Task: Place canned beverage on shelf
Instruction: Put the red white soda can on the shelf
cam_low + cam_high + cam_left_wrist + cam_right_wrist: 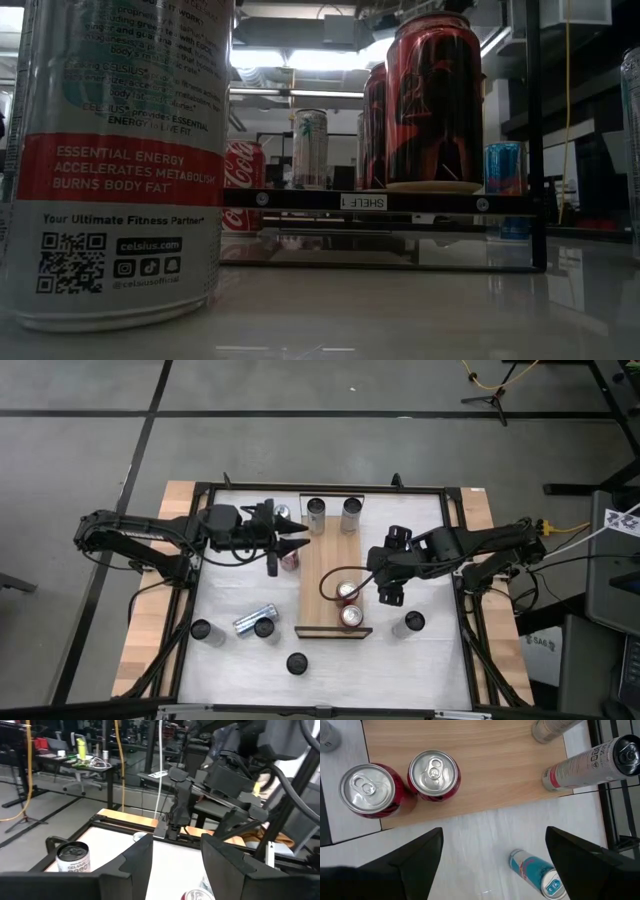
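the left gripper (298, 538) is seen parted above a red can (289, 559) beside the shelf (322, 565); the right gripper (385, 597) is held open, empty, near two shelved cans (347, 592).

4 cans (345, 592) stand on the shelf (322, 560), 2 at each end.

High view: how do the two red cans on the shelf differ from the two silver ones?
Colour: the red cans have red bodies, the silver cans pale ones. Place: the red cans stand near the shelf's dark-lipped end, the silver cans at the opposite end. Layout: the silver cans sit apart, side by side across the shelf; the red cans sit close, one behind the other. All four stand upright.
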You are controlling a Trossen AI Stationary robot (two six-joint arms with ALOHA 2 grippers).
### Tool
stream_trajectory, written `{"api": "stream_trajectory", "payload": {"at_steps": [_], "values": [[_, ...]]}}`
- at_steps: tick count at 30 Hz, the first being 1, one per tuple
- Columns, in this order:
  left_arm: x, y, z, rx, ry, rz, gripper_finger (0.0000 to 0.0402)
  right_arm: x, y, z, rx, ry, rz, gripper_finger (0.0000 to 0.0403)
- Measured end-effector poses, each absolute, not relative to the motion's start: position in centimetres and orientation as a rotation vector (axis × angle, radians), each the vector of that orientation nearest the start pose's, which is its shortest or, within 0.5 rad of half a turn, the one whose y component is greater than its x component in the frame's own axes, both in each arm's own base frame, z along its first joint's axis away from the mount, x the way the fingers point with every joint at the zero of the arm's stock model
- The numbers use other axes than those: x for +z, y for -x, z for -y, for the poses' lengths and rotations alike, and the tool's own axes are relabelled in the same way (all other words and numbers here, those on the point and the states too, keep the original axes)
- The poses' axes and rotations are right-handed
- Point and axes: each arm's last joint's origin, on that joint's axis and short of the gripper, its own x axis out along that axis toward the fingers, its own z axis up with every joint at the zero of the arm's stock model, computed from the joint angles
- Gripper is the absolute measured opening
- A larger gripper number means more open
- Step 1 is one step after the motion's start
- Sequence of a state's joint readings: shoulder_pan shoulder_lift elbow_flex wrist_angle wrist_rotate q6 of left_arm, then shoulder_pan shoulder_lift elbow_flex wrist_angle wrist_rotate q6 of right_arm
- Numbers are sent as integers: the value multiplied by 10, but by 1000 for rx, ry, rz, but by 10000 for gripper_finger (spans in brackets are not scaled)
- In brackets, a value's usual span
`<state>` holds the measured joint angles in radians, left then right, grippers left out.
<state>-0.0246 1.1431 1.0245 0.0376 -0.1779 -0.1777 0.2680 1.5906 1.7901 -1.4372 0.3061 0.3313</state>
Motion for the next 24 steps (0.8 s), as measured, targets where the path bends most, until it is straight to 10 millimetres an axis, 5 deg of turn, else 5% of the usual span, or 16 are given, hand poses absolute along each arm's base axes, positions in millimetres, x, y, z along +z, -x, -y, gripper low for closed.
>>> {"api": "stream_trajectory", "payload": {"at_steps": [24], "values": [[345,-253,1,188,86,-294,384,386,-280,-68,-221,44,-1120,344]]}}
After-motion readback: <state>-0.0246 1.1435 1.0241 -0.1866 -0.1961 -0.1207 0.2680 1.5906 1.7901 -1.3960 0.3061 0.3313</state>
